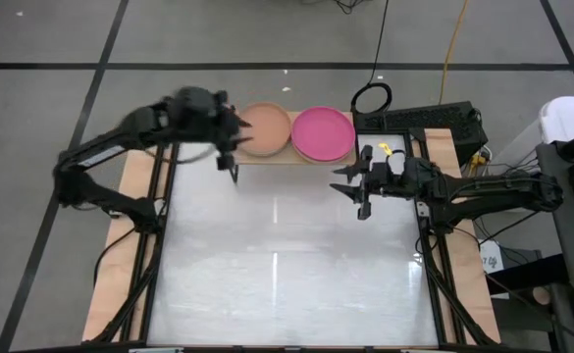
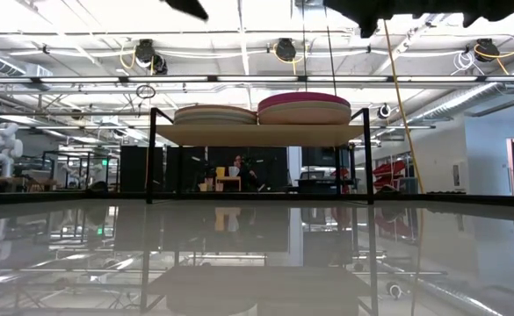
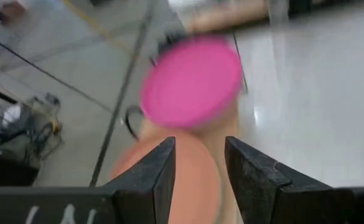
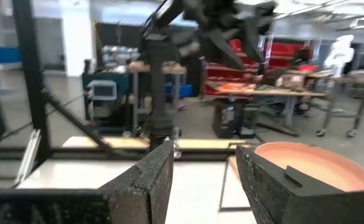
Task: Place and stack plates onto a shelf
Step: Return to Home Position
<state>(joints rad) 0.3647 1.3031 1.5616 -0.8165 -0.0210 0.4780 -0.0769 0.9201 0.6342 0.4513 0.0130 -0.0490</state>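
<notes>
Left gripper hovering at the shelf front edge, fingers spread, empty, seemingly clear of the brown-topped plates. Right gripper hanging spread over open table.

My left arm is bent at the elbow and reaches forward. My left gripper has its fingers apart, holding nothing. My right arm stretches in from the side, and my right gripper is likewise parted and empty.

Bright, seemingly overhead light — glare streaks the table.
</notes>
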